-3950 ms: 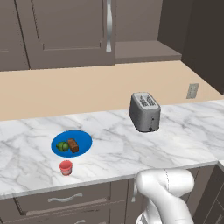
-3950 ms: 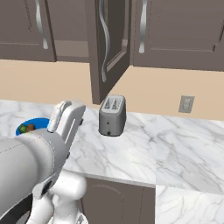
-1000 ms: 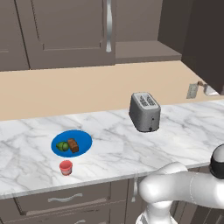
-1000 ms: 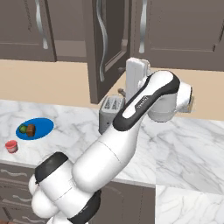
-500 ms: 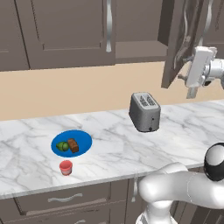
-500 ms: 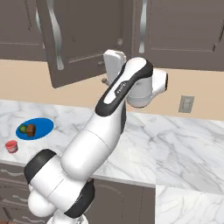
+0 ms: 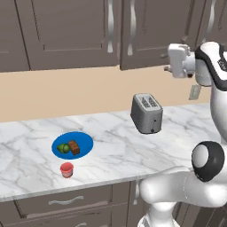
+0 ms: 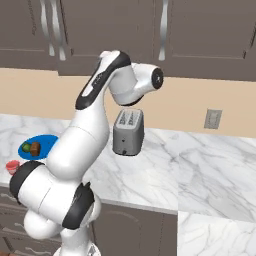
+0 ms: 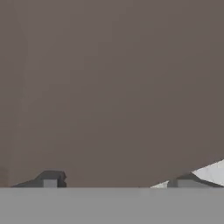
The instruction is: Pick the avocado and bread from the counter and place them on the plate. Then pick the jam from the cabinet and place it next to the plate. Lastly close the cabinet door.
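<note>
The last step, closing the tall dark grey-brown panelled cabinet door (image 7: 155, 31), is judged to be in hand and nearly done: the door appears flush with its neighbours in the left base view, and in the hand view a flat brown panel is faced at close range. The hand (image 9: 118, 183) is seen spread, its two dark tips well apart with nothing between them.

On the long white marble bench (image 7: 115, 146), the flat round bright blue plate (image 7: 86, 142) carries the small dark green egg-shaped avocado (image 7: 64, 148) and, touching it at 3 o'clock, the small brown rectangular bread (image 7: 74, 147). The small red jam jar (image 7: 66, 170) stands just beside the plate at its 6 o'clock. A grey metal toaster (image 7: 146, 113) stands well apart at the plate's 2 o'clock.

The next move is judged to call only for a check that the door is fully seated, then a withdrawal of the arm clear of the curved silver handle (image 7: 131, 27).

No brand or writing can be read; the jar's label is too small to tell.
</note>
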Controlling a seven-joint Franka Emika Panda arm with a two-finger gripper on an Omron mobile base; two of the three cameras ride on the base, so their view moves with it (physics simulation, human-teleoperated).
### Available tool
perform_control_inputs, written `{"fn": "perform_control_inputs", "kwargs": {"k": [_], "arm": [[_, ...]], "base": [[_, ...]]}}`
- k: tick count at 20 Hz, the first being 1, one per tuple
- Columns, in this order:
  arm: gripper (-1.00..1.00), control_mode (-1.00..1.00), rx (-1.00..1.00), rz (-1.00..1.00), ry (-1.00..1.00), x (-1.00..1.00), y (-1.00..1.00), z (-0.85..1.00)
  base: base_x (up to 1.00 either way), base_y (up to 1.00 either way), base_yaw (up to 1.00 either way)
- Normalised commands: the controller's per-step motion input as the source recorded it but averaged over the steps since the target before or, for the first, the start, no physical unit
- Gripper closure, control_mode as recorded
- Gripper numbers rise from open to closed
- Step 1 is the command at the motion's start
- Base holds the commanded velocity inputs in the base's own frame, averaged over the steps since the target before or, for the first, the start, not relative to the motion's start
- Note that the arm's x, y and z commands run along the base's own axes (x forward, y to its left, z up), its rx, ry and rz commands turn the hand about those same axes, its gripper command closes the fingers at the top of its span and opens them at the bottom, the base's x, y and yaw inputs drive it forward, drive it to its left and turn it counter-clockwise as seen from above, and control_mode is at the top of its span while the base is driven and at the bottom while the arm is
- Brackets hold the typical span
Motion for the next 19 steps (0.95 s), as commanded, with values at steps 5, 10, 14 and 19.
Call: {"fn": "perform_control_inputs", "kwargs": {"k": [5,10,14,19], "arm": [[-1.00,-1.00,-0.27,-0.54,-0.18,1.00,1.00,-0.17],[-1.00,-1.00,-0.21,-0.55,-0.17,1.00,0.97,-0.25],[-1.00,-1.00,-0.22,-0.56,-0.16,1.00,0.96,-0.33],[-1.00,-1.00,-0.24,-0.56,-0.11,1.00,1.00,-0.42]], "base": [[0.00,0.00,0.00],[0.00,0.00,0.00],[0.00,0.00,0.00],[0.00,0.00,0.00]]}}
